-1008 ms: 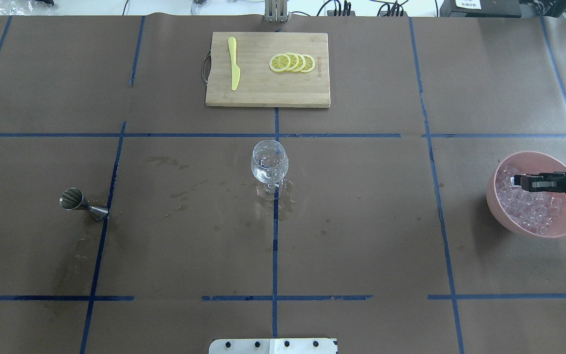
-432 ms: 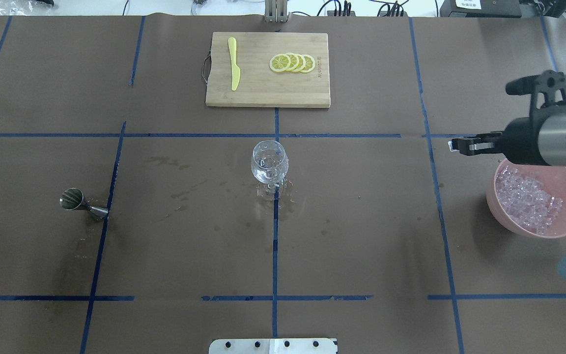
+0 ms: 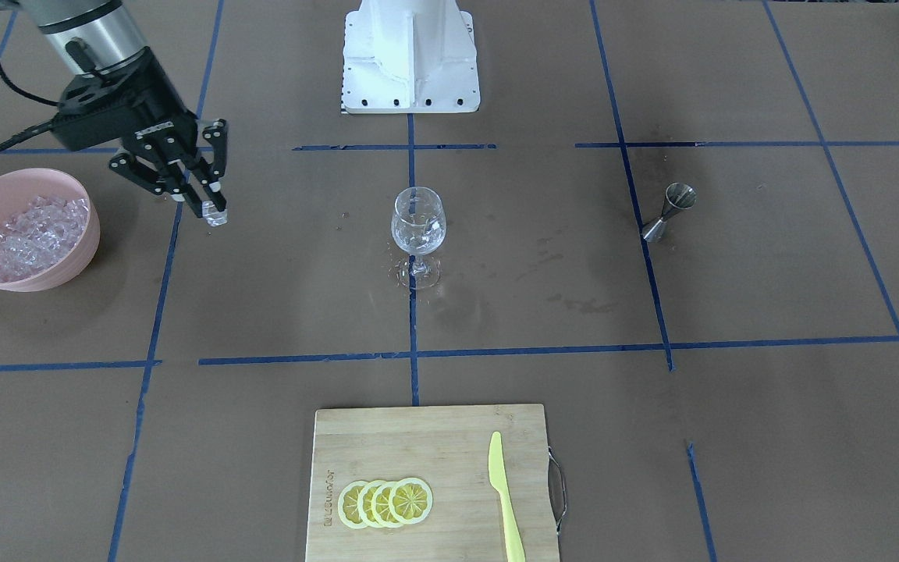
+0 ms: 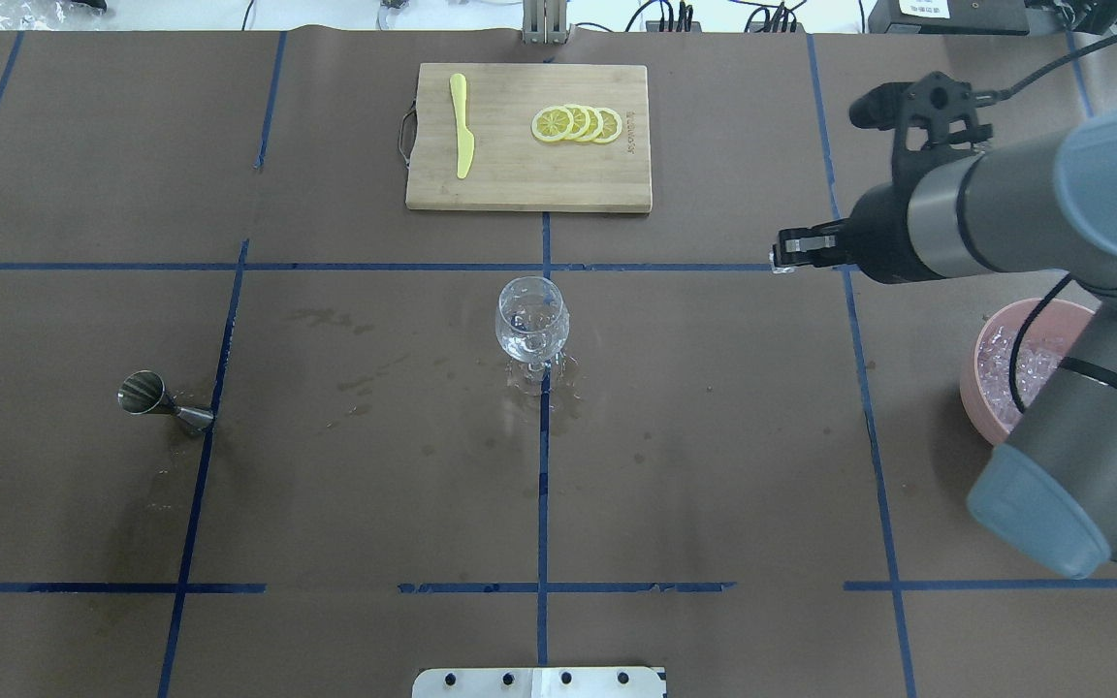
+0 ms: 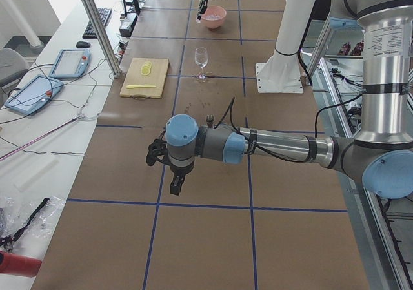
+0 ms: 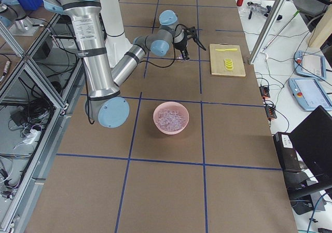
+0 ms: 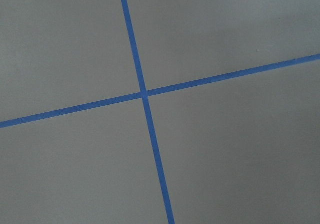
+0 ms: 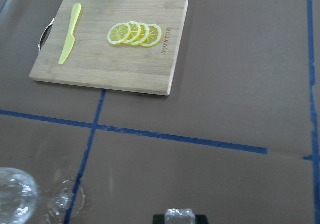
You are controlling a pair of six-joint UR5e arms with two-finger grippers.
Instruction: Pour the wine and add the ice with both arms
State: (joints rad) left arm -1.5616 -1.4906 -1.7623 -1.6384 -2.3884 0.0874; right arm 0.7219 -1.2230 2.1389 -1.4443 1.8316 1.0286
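Ice (image 3: 217, 220), one cube, is pinched tight in the right end effector (image 3: 211, 209), upper left of the front view. It hangs high between the bowl (image 3: 67, 261) and the glass (image 3: 418, 222), not yet over the glass. I cannot tell if the left end effector (image 5: 175, 185) is open.

Right arm (image 4: 1005, 218) hides half pink bowl (image 4: 973, 388); left hand (image 5: 175, 187) grip unclear; ice cube (image 8: 179, 216) cropped at bottom.
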